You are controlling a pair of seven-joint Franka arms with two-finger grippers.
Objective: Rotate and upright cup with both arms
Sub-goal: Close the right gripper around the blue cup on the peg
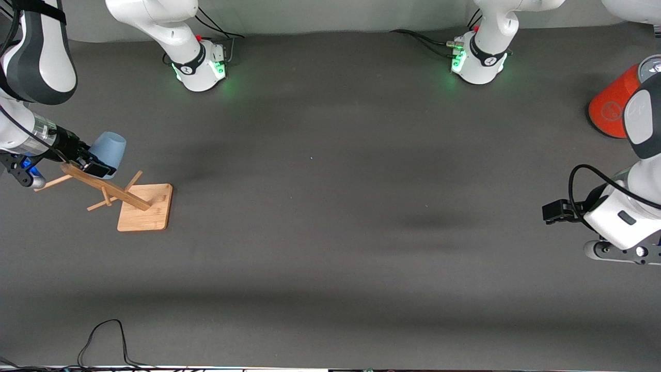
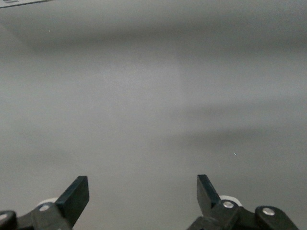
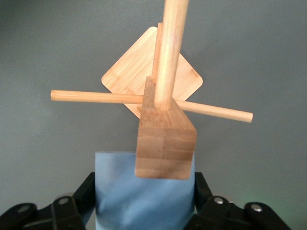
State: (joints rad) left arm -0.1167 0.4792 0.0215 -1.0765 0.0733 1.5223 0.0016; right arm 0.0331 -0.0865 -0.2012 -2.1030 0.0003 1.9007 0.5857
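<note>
Two arms: right gripper (image 1: 98, 166) clenches the cup (image 1: 108, 149) right above the wooden rack (image 1: 135, 205), so lift clear of its pegs. Left gripper (image 2: 143, 196) waits released, well apart.

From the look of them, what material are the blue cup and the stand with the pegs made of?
The cup, held by the right gripper, looks like smooth matte plastic: even pale blue, no gloss or grain; glazed ceramic is possible. The stand looks like bamboo or light wood, unpainted: layered strips and fine grain show on its post and base.
</note>
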